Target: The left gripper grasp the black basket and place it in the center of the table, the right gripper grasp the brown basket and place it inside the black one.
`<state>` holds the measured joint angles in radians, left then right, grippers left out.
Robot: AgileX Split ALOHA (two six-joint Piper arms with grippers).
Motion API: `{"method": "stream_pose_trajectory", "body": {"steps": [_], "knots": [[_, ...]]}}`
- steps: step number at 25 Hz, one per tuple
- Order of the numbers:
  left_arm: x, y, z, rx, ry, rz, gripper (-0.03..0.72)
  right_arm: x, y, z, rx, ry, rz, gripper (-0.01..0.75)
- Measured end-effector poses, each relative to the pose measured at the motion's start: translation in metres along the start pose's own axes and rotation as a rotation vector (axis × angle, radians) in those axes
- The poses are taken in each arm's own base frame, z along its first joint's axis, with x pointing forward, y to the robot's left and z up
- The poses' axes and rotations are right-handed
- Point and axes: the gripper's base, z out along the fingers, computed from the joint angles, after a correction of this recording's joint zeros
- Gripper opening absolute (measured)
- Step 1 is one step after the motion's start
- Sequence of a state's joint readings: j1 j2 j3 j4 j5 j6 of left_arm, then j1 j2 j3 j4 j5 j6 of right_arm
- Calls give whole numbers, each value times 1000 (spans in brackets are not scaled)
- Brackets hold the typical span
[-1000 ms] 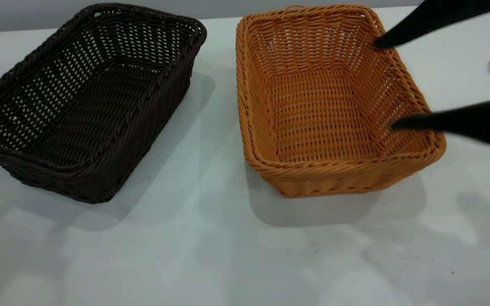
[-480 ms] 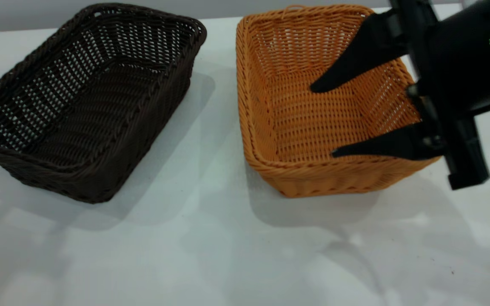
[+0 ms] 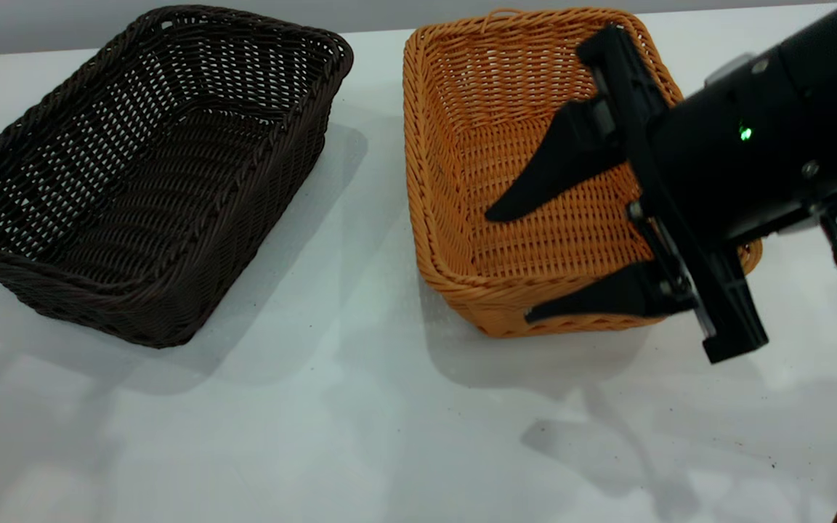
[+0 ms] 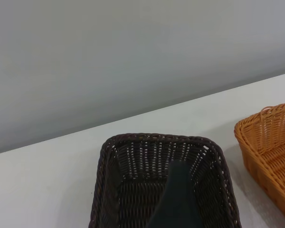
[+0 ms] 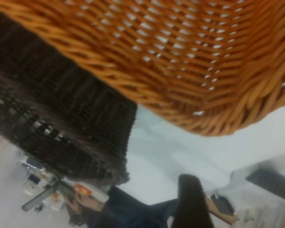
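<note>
Exterior view is showing us the right gripper (image 3: 509, 265) reaching in from the right with its fingers spread wide, one fingertip (image 3: 498, 213) hanging over the inside of the brown basket (image 3: 527, 131) and the other in front of that basket's near wall, so the near rim is lying between them, not yet pinched. The brown basket is sitting on the table (image 3: 360, 436) right of the middle, and the black basket (image 3: 142, 167) is sitting well apart on the left, angled, with nothing gripping it that we can see. We are not finding the left gripper in this view; in the left wrist view a dark blurred shape low in the picture is covering part of the black basket (image 4: 133, 161), and we cannot tell from it how that gripper is standing. We are judging that the main risk here is order: the black basket is not yet at the centre, so lifting the brown one now would be leaving it nowhere to go. We are also worrying that a bite on only the braided rim could be letting the basket tilt or slip, and that the lower finger could be snagging in the open weave or shoving the basket along the table.
</note>
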<state>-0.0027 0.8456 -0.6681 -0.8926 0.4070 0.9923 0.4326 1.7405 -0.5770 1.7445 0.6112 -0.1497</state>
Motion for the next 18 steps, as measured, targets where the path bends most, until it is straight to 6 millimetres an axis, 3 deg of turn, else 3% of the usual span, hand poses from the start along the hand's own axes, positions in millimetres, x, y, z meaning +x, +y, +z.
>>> {"method": "stream_pose_trajectory", "body": {"steps": [13, 18], "knots": [[1, 0, 0, 2, 3, 0, 531, -16, -15, 16, 82, -46, 30, 460], [1, 0, 0, 4, 4, 0, 531, -18, -5, 20, 68, -46, -42, 460]]}}
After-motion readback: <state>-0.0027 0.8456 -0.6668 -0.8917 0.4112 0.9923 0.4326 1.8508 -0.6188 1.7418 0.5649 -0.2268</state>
